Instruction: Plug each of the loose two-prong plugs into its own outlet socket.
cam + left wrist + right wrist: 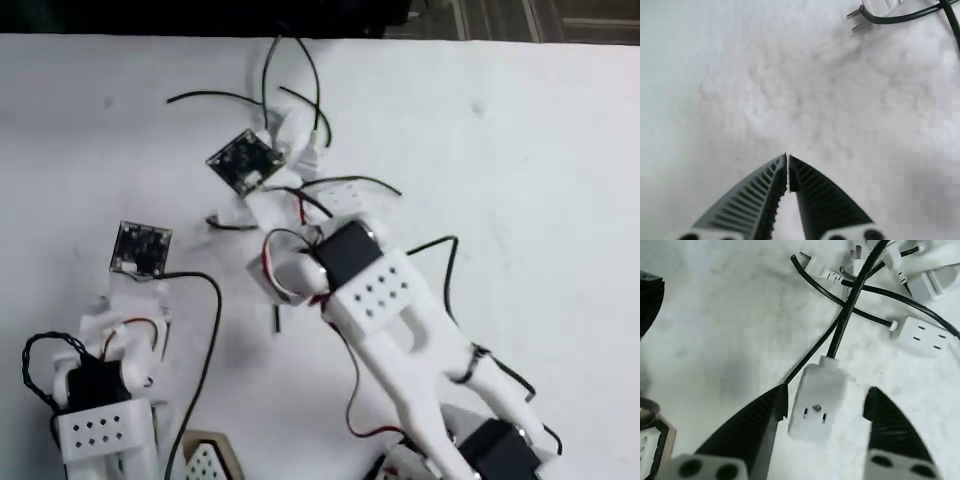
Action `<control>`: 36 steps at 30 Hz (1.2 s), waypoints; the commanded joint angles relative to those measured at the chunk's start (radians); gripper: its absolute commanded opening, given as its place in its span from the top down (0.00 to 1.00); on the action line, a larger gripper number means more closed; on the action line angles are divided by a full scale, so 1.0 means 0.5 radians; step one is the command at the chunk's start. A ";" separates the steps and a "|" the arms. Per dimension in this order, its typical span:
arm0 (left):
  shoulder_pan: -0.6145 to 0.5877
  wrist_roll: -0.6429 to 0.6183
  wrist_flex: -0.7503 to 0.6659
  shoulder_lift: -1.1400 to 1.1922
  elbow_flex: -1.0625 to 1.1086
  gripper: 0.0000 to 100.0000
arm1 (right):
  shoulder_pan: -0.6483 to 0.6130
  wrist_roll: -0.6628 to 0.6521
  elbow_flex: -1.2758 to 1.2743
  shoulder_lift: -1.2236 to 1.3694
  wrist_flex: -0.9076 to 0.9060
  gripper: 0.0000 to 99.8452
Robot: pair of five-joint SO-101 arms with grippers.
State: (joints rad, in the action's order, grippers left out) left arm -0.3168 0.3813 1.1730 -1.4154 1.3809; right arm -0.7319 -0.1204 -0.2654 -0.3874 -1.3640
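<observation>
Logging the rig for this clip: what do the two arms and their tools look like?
The left arm and right arm have white moulded shells with grids of small holes, black motor blocks and red, white and black wires. The left tool and right tool have dark tapered fingers with ribbed inner faces on white bases.
</observation>
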 commanded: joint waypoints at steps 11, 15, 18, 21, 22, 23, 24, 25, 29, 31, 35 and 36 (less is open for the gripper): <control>0.112 0.018 -0.021 -0.026 -0.046 0.82 | 0.186 -0.021 0.000 -0.747 -0.269 0.85; 0.397 0.018 0.003 -0.017 -0.181 0.79 | 0.554 -0.021 -0.080 -0.769 -0.308 0.86; 0.615 0.018 0.009 -0.008 -0.279 0.74 | 0.799 -0.021 -0.285 -0.781 -0.213 0.86; 0.784 0.015 -0.003 0.038 -0.359 0.76 | 0.962 -0.021 -0.503 -0.787 -0.078 0.87; 0.836 0.015 -0.003 0.091 -0.399 0.76 | 1.011 -0.021 -0.574 -0.787 -0.023 0.87; 0.876 0.009 -0.003 0.170 -0.454 0.76 | 1.054 -0.021 -0.632 -0.787 0.026 0.87; 0.904 0.003 0.000 0.275 -0.522 0.76 | 1.097 -0.021 -0.681 -0.787 0.081 0.87; 0.928 0.000 0.003 0.404 -0.595 0.76 | 1.137 -0.021 -0.724 -0.787 0.127 0.87; 1.011 -0.114 -0.003 1.057 -0.997 0.76 | 1.266 -0.021 -0.862 -0.769 0.302 0.87; 1.060 -0.175 -0.006 1.373 -1.212 0.76 | 1.300 -0.021 -0.930 -0.778 0.370 0.87; 1.134 -0.371 -0.055 1.907 -1.580 0.76 | 1.330 -0.021 -1.003 -0.772 0.437 0.87; 1.137 -0.430 -0.086 2.015 -1.654 0.76 | 1.333 -0.021 -1.013 -0.772 0.440 0.87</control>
State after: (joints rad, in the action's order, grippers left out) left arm 0.2309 0.2417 1.1669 -0.5777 0.6966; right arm -0.0844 -0.1220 -0.7718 -0.7557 -1.1707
